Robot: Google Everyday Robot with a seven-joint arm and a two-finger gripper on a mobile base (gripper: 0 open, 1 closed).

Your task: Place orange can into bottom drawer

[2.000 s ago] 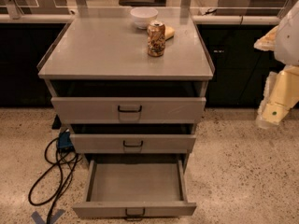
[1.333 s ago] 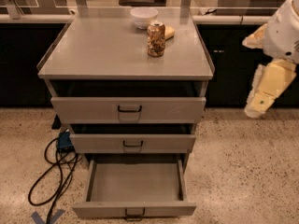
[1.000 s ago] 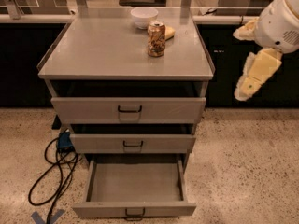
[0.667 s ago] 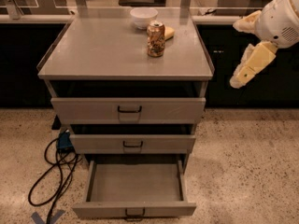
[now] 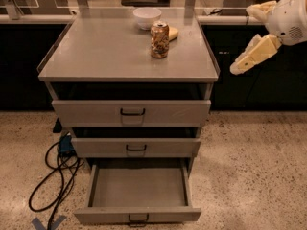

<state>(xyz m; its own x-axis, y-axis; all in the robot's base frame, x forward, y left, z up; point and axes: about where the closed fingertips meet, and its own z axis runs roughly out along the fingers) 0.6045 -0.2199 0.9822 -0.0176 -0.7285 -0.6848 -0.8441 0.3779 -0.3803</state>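
Observation:
The orange can stands upright on the grey cabinet top, towards its back right. The bottom drawer is pulled out, and its shallow tray shows nothing inside. My gripper hangs in the air to the right of the cabinet, well above the height of its top and well clear of the can. Its cream fingers are spread apart and hold nothing.
A white bowl and a yellow sponge sit just behind the can. The two upper drawers are slightly ajar. Black cables and a blue box lie on the floor to the left. A dark counter runs behind.
My gripper has moved further back and a little left, staying at about the same height. The can and the drawers have not moved.

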